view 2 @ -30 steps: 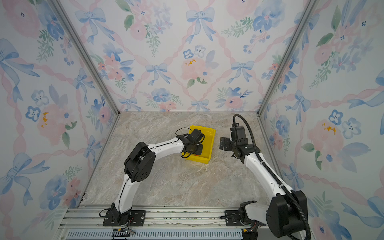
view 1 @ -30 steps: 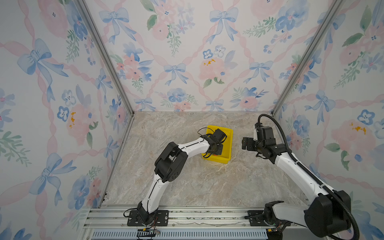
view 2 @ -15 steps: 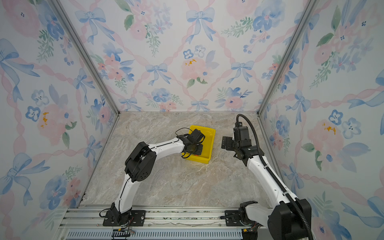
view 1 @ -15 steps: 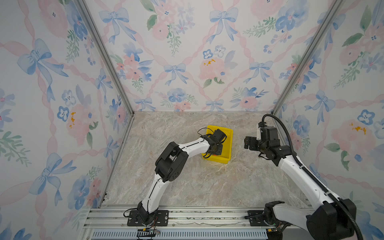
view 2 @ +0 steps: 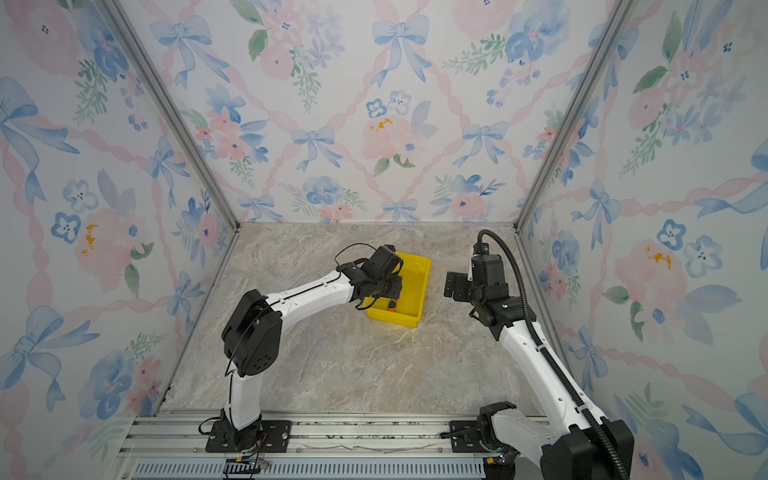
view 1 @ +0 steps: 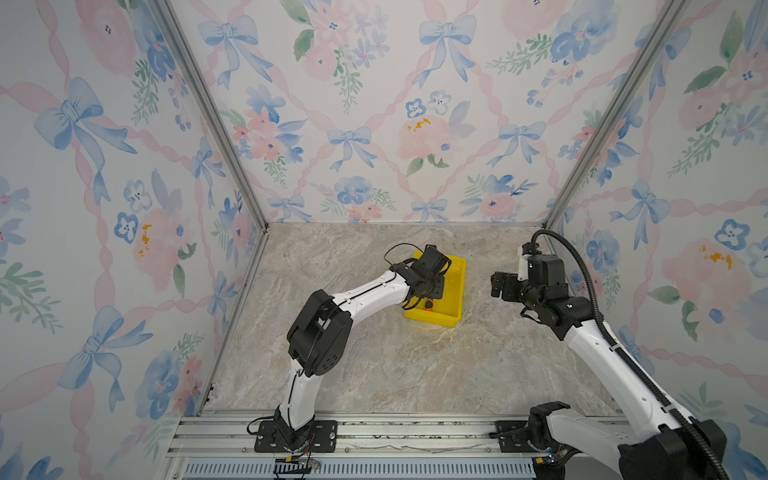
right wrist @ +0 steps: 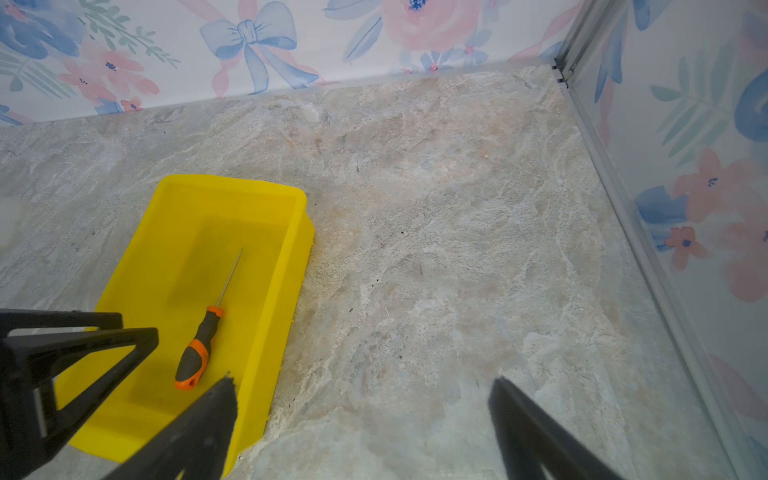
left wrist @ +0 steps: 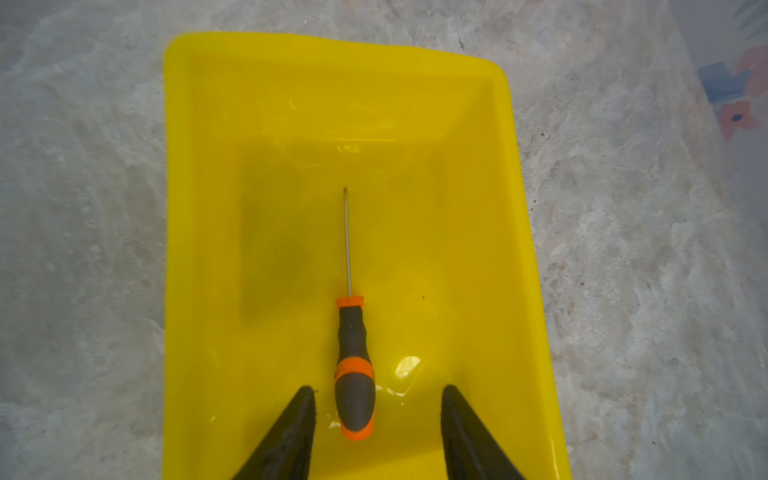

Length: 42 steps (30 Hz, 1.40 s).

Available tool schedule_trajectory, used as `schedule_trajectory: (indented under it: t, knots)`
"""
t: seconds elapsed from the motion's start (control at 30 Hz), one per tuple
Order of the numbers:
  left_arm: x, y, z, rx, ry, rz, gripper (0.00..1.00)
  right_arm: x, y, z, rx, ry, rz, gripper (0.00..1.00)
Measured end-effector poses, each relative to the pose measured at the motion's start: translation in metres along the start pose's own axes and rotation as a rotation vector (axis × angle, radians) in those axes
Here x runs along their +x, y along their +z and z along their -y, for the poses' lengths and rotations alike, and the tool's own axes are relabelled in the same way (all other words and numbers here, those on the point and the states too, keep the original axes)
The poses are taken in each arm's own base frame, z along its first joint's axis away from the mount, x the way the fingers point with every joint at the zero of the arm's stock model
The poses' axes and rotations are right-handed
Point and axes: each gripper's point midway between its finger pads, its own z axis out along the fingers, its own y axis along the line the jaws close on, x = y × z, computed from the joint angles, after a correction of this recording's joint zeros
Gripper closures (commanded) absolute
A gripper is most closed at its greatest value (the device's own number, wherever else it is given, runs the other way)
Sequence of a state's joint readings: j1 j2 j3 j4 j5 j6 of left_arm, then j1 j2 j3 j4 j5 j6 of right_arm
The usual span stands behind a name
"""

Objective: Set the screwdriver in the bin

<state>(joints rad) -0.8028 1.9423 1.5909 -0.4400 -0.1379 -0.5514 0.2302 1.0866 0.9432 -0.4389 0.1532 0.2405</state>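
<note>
Orange-and-black stubby screwdriver (left wrist: pixel 353 365) lay inside bright yellow rectangular plastic bin (left wrist: pixel 199 208) on marbled bench (right wrist: pixel 457 249). Jaws of left end effector (left wrist: pixel 377 390) stood apart either side of handle w/o touching; right end effector (right wrist: pixel 363 380) spread wide, empty.

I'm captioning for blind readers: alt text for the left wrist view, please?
A small screwdriver with an orange-and-black handle and thin metal shaft lies flat inside a bright yellow rectangular plastic bin on a grey marbled tabletop. The left gripper, its black fingers apart, straddles the handle's end without touching it.
</note>
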Motion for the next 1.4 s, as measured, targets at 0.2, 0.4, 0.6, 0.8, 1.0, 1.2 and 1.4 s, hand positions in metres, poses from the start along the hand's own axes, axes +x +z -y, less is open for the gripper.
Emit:
schedule_trajectory:
  t: [0.2, 0.4, 0.6, 0.8, 1.0, 1.2, 1.4]
  knots:
    - [-0.003, -0.057, -0.037, -0.039, 0.025, 0.091, 0.07, 0.016, -0.003, 0.017, 0.043, 0.038, 0.019, 0.03]
    - [0.037, -0.073, -0.15, -0.22, -0.036, 0.069, 0.02, 0.041, -0.004, 0.065, 0.182, 0.119, 0.052, 0.03]
    - [0.059, -0.121, -0.24, -0.36, -0.131, 0.202, 0.02, 0.095, -0.008, 0.104, 0.305, 0.128, 0.072, 0.03]
    - [0.082, -0.147, -0.294, -0.553, -0.132, 0.33, 0.02, 0.127, 0.0, 0.111, 0.296, 0.09, 0.092, 0.03]
    - [0.113, -0.142, -0.321, -0.656, -0.112, 0.349, 0.02, 0.13, 0.016, 0.108, 0.268, 0.05, 0.111, 0.03]
    - [0.149, -0.133, -0.33, -0.652, -0.053, 0.424, 0.02, 0.126, 0.043, 0.106, 0.257, 0.04, 0.101, 0.03]
    - [0.13, -0.131, -0.337, -0.64, -0.029, 0.534, 0.02, 0.109, 0.077, 0.104, 0.25, 0.041, 0.1, 0.03]
